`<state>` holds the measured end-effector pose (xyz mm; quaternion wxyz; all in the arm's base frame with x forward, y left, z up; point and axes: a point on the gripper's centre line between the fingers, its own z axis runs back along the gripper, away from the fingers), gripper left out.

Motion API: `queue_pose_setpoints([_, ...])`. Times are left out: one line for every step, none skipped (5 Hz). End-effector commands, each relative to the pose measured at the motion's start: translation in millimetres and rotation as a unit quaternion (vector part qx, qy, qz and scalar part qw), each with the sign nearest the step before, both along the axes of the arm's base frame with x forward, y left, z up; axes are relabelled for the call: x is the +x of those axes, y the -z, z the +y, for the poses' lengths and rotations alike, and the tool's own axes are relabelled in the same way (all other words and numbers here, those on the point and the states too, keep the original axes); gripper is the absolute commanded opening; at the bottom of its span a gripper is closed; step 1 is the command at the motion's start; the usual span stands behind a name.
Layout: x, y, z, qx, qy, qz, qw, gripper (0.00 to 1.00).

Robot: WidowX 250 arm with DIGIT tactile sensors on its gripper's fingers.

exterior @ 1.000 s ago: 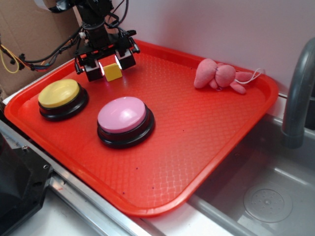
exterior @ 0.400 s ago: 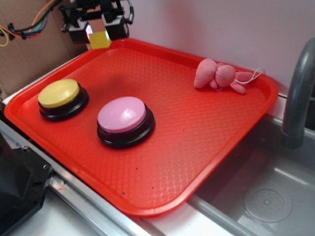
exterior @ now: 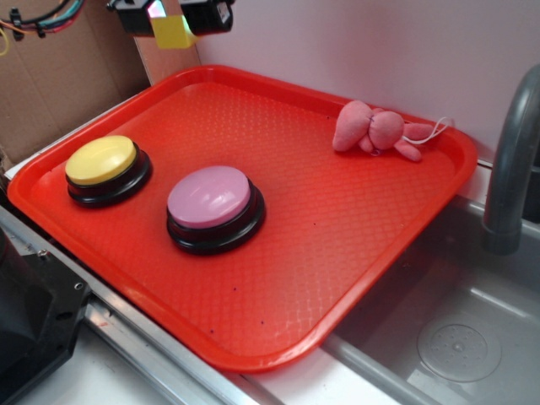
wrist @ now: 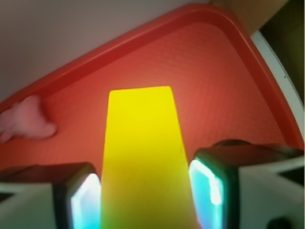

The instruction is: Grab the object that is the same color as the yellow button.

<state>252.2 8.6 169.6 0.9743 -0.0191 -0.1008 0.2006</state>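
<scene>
My gripper point(exterior: 172, 18) is at the top left of the exterior view, high above the back left corner of the red tray point(exterior: 354, 278). It is shut on the small yellow block point(exterior: 173, 32), which hangs between the fingers. In the wrist view the yellow block point(wrist: 143, 157) fills the gap between the two lit pads point(wrist: 209, 188), with the tray point(wrist: 214, 86) far below. The yellow button point(exterior: 103, 160) with its black base sits on the tray's left side, well below and in front of the gripper.
A pink-topped button point(exterior: 211, 198) stands beside the yellow one near the tray's middle. A pink plush toy point(exterior: 377, 131) lies at the tray's back right; it shows blurred in the wrist view point(wrist: 26, 121). A sink point(exterior: 447, 329) and grey faucet point(exterior: 510, 160) are at the right. Cardboard point(exterior: 59, 67) stands at the left.
The gripper has risen from the tray's back left surface up to the frame's top, carrying the yellow block with it. Nothing else has moved.
</scene>
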Motion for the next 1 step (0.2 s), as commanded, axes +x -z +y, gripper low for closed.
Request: queue_pose_setpoints([-16.0, -9.3, 3.3, 0.01, 0.025, -0.02, 0.999, 0.0])
